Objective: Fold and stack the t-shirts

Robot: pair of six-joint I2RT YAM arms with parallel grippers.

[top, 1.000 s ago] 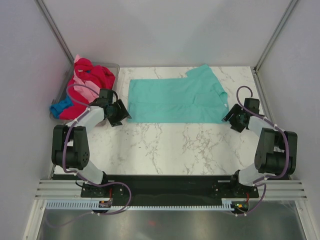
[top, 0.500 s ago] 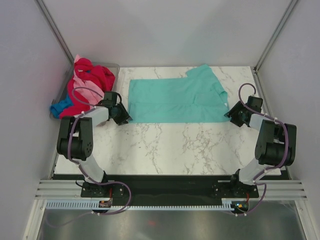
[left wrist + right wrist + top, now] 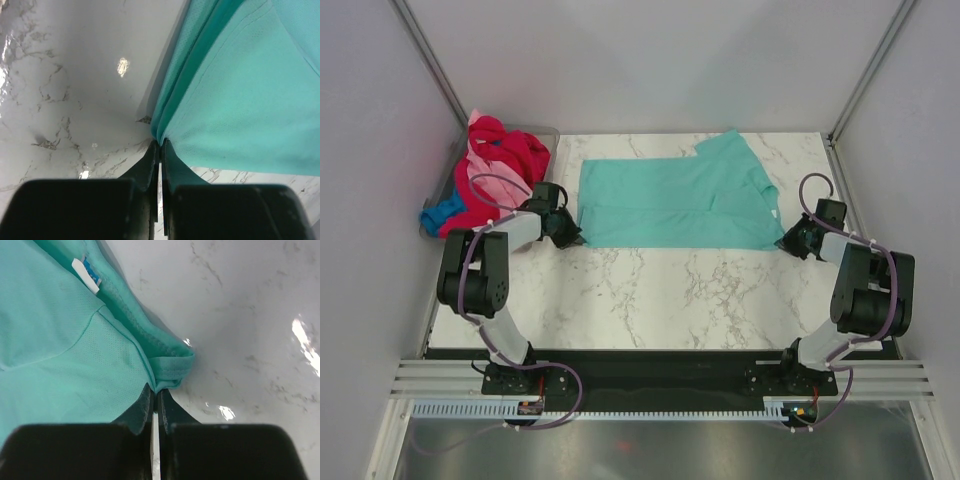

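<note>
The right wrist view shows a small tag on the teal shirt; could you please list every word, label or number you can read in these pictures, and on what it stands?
White tag with a blue mark, on the teal t-shirt: too small and blurred to read.
No other words, brands, numbers or signs are visible in any view.

Left hand (image 3: 160, 145) low and pinched closed, right hand (image 3: 155, 392) low and pinched closed

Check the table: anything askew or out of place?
Minor only. The teal t-shirt lies flat but not square: one sleeve juts past its far edge. At far left the heap of red, pink and blue t-shirts spills over the grey tub rim. The left end effector and right end effector each pinch a near corner.
</note>
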